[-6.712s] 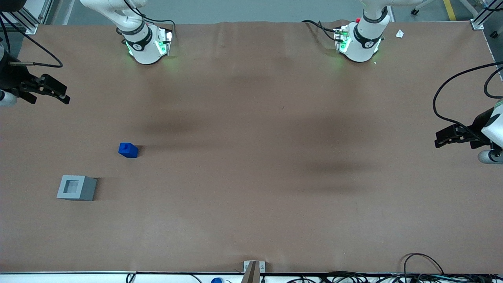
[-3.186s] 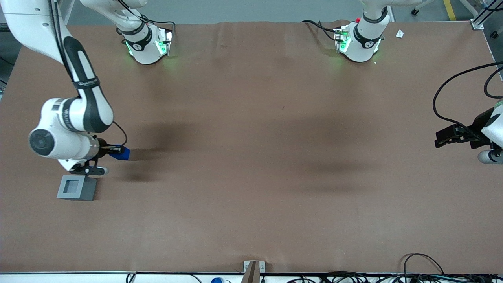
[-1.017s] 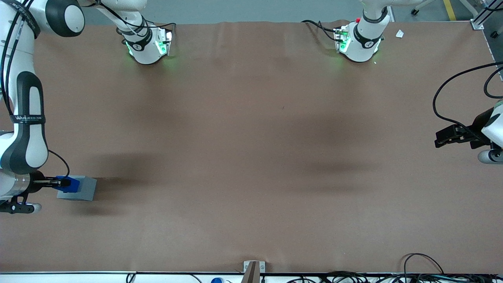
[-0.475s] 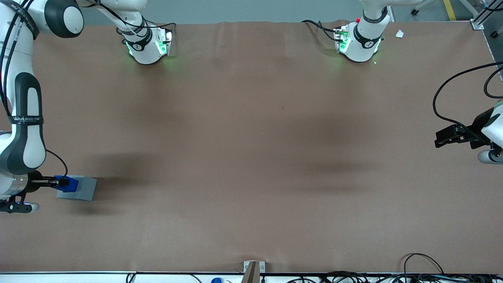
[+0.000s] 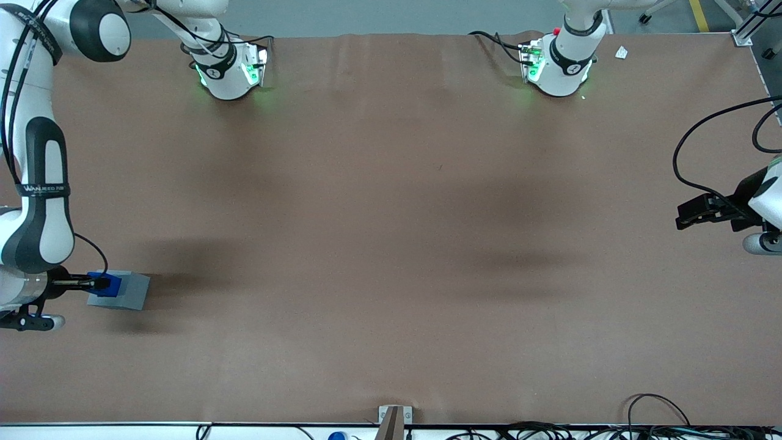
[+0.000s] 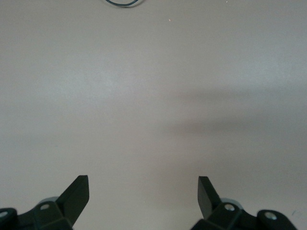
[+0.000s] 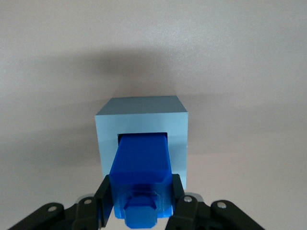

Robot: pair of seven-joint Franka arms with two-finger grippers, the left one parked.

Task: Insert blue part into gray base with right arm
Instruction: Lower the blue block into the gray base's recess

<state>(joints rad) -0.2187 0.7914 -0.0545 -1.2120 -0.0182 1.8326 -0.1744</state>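
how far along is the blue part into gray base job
Pickup looks done: the gripper is shut on the blue part and holds it over the gray base, toward the working arm's end of the table. In hand: the part's lower end meets the base's square socket, lined up rather than tilted. Left: push it fully in and let go; most of it stands out.

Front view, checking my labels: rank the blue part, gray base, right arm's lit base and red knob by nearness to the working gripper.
1. blue part, held in the gripper
2. gray base, under it
3. right arm's lit base, farther from the camera
4. red knob, toward the parked arm's end
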